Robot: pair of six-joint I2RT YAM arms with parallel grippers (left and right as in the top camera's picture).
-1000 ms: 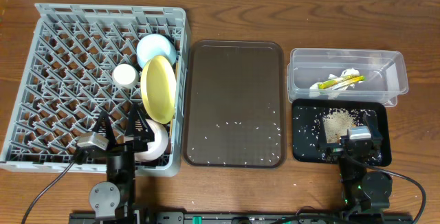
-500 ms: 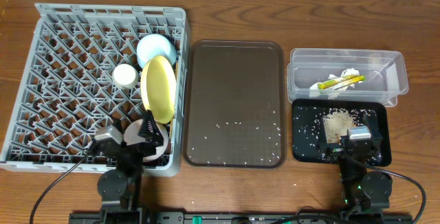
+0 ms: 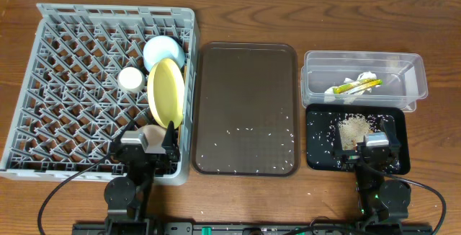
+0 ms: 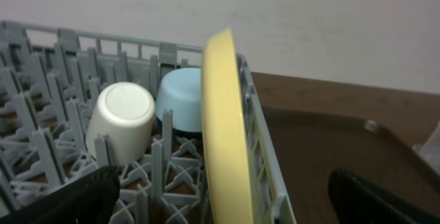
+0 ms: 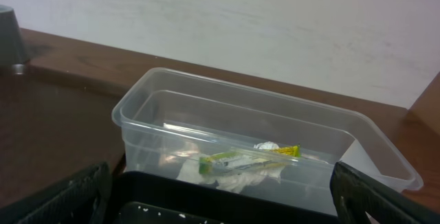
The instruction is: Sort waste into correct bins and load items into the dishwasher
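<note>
Now | we have lowered the left gripper (image 3: 148, 135) toward the square grey plastic lattice rack (image 3: 72, 62) | fingers (image 4: 75, 196) apart, empty | round yellow plastic plate (image 4: 223, 114) upright in rack, ahead between fingertips | right gripper (image 3: 376, 135) apart, empty | plate looks loaded

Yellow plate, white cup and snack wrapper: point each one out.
yellow plate (image 4: 223, 128), left wrist view, on its upright rim seen edge-on
white cup (image 4: 125, 108), left wrist view, on the flat round end facing the camera
snack wrapper (image 5: 249, 157), right wrist view, on the middle of its length

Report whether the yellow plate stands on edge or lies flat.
On edge: the yellow plate shows its rim, upright in the rack.
</note>
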